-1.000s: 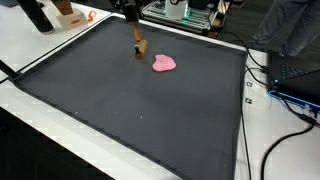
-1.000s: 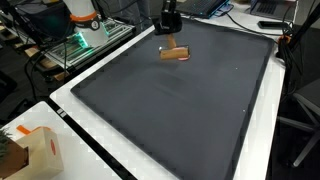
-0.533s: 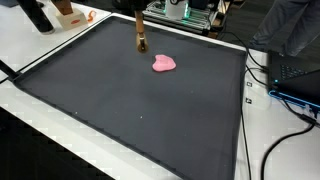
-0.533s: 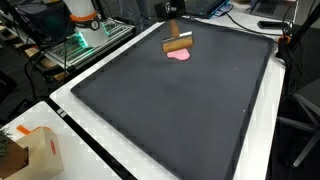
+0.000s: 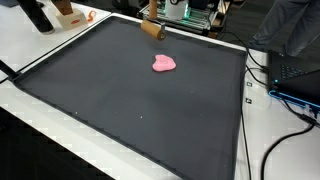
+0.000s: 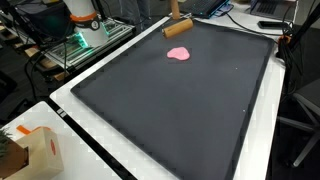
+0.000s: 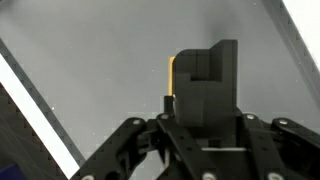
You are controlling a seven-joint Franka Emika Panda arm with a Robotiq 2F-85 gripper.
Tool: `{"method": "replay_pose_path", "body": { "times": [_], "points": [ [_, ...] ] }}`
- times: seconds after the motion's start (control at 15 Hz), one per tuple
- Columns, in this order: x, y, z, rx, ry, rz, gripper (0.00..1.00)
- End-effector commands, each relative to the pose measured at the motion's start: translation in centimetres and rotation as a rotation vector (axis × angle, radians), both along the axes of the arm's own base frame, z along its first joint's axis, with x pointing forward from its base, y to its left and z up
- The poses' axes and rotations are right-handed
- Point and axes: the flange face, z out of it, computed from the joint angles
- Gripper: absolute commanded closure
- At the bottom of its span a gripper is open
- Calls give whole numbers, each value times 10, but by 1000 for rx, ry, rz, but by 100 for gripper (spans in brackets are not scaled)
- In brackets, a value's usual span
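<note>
We see the end effector (image 7: 203,112) clamped on a wooden roller (image 5: 152,28); in the wrist view its fingers (image 7: 168,104) press against the roller's sides, with the dark mat (image 7: 90,60) lying beneath. In both exterior views the roller hangs tilted, lifted clear of the mat, beyond the pink piece (image 5: 164,63) toward the mat's far edge and apart from it. The pink piece lies flat on the mat, alone. The mat covers most of the white desk (image 6: 75,105), and a cardboard box (image 6: 40,150) stands well apart from the pink piece.
</note>
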Motion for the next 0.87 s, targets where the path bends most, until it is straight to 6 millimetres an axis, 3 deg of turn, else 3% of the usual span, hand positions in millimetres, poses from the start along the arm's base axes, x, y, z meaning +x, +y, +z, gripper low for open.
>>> {"method": "replay_pose_path", "body": {
  "times": [0.0,0.13,0.2,0.33,0.8],
  "points": [
    [-33,28,15,-78,-13,180,77],
    [-44,46,19,-103,-17,282,77],
    [-26,41,12,-57,-12,197,52],
    [-35,52,15,-69,-16,250,52],
    [-37,51,13,-76,-8,265,52]
  ]
}}
